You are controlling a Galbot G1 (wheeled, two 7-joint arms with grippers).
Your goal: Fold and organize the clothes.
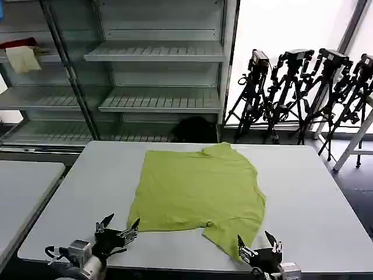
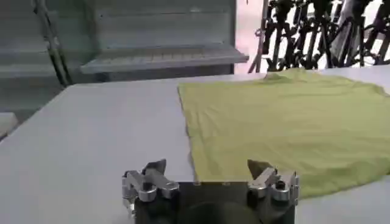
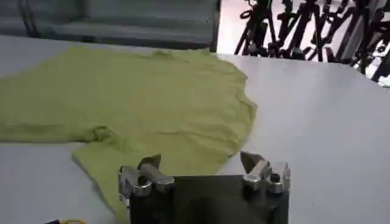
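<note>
Shelving stands behind the table, and far to the left on it lie a red cloth and a cream cloth, well apart from the work.

At the near left of the table, the left gripper hovers low over the bare top with its fingers spread wide and nothing between them. It sits just beside the near left corner of the T-shirt. In the left wrist view the left gripper points along the table, and the hem of the T-shirt lies close in front of its fingers; whether they touch the cloth cannot be told.

The T-shirt, lime green, lies spread flat across the middle of the table, its collar toward the right and its hem toward the left. Its left side runs fairly straight. One sleeve juts out toward the near edge on the right side, with some wrinkles around it.

At the near right, the right gripper is also wide open and empty, poised at that sleeve. In the right wrist view the right gripper has the T-shirt sleeve reaching in under its fingers.

Beyond the table on the right, black tripods stand grouped before a bright window.
</note>
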